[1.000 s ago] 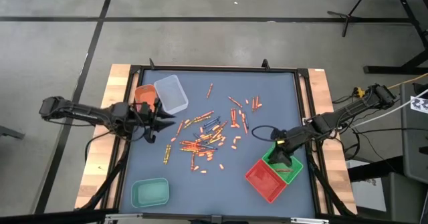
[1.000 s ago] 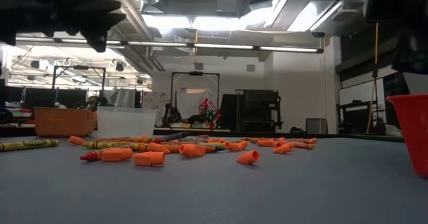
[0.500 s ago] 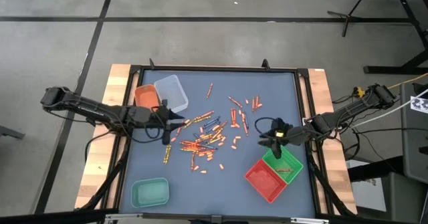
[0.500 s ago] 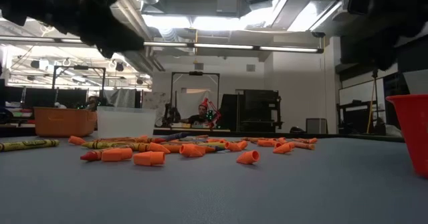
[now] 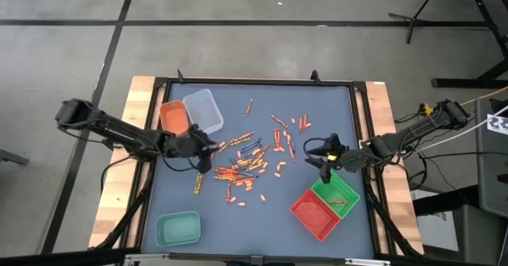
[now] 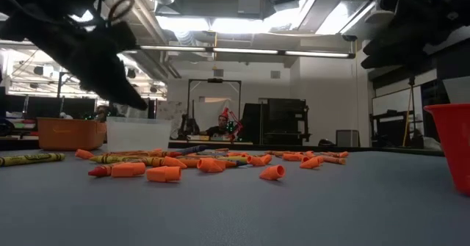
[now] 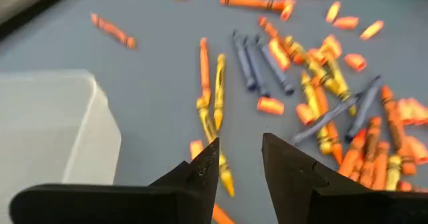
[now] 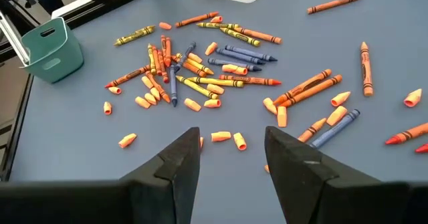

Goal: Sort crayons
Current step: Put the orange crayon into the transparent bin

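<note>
The crayons (image 5: pixel 246 161) lie scattered on the dark mat in the middle of the table, mostly orange, some yellow, blue and red; they also show in the left wrist view (image 7: pixel 314 83) and the right wrist view (image 8: pixel 200 70). My left gripper (image 5: pixel 208 148) hangs open just above the pile's left edge, slanting down, with nothing between its fingers (image 7: pixel 239 147). My right gripper (image 5: pixel 324 156) is at the pile's right side, above the mat, open and holding nothing (image 8: pixel 232 136).
An orange tray (image 5: pixel 175 117) and a clear tray (image 5: pixel 204 111) stand at the far left, close behind my left gripper. A teal tray (image 5: pixel 178 228) sits near left. A green tray (image 5: pixel 340 194) and a red tray (image 5: pixel 315 213) sit near right, under my right arm.
My left gripper has moved toward the table's right, down toward the crayons' left edge, and tipped to slant downward. My right gripper has swung from above the green tray to face the crayon pile, rolling at the wrist.
</note>
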`<state>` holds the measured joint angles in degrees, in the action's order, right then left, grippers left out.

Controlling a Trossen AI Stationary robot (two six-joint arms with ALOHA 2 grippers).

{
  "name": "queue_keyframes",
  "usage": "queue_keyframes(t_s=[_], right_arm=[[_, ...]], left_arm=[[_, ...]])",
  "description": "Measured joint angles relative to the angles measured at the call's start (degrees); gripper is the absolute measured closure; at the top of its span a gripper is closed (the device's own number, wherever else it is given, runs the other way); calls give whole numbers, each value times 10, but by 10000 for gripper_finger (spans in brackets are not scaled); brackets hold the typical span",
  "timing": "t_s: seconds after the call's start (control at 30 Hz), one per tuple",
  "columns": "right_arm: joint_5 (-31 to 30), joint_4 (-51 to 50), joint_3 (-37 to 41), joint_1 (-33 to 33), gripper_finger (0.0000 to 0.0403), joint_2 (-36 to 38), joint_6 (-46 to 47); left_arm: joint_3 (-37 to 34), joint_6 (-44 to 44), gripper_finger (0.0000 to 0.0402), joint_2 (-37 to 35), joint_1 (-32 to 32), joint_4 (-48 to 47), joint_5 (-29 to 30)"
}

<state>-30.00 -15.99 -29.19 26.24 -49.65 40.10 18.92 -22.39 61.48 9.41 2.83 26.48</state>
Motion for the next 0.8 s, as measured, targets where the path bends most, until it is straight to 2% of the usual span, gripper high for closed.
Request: queue_keyframes(t_s=[0.37,0.8], right_arm=[[0,0,0,0,237,0,0],[0,0,0,0,237,0,0]], left_arm=[[0,-87,321,90,0,1,-2],[0,-174,321,157,0,-8,-10]])
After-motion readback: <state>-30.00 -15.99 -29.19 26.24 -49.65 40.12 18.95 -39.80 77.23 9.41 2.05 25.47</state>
